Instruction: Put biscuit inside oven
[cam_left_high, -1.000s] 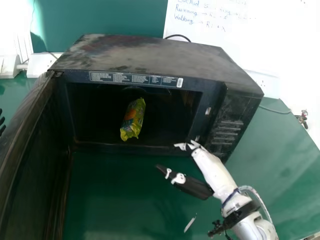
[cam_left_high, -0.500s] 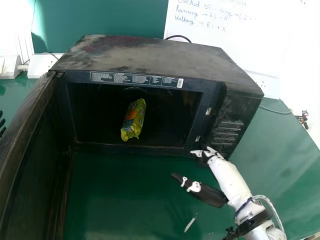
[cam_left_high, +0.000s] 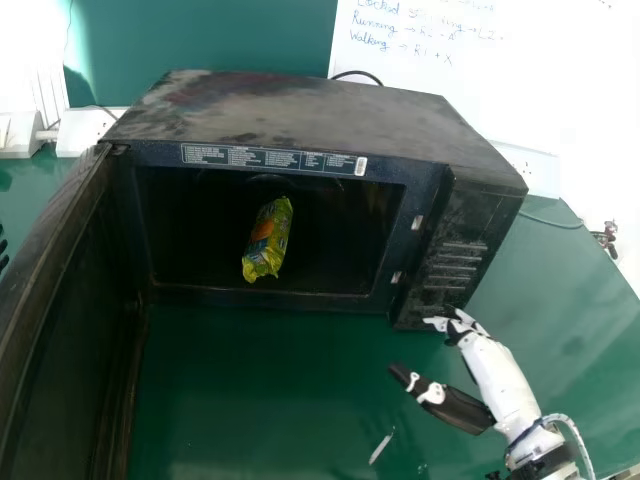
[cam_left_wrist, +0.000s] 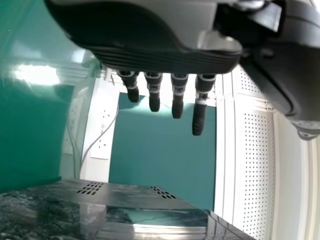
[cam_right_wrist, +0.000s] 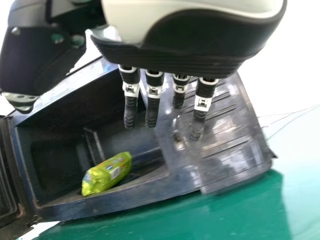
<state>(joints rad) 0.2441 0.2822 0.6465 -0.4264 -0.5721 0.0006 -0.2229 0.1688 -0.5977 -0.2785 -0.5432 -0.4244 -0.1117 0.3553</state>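
The right hand (cam_left_high: 483, 355), fingers straight and holding nothing, is near the oven's (cam_left_high: 310, 110) front right corner, probably to leave the mouth free. Inside lies the biscuit packet (cam_left_high: 268, 240), perhaps near the front edge; the dark hides its depth. The door (cam_left_high: 65, 330) stands open at the left edge, giving access. The left hand (cam_left_wrist: 150, 57) is released too.

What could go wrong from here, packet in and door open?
The packet lies with one end near the front sill; if it slides forward, the door might catch it on closing. The right hand is close to the oven's front right corner, so a drift could bump it.
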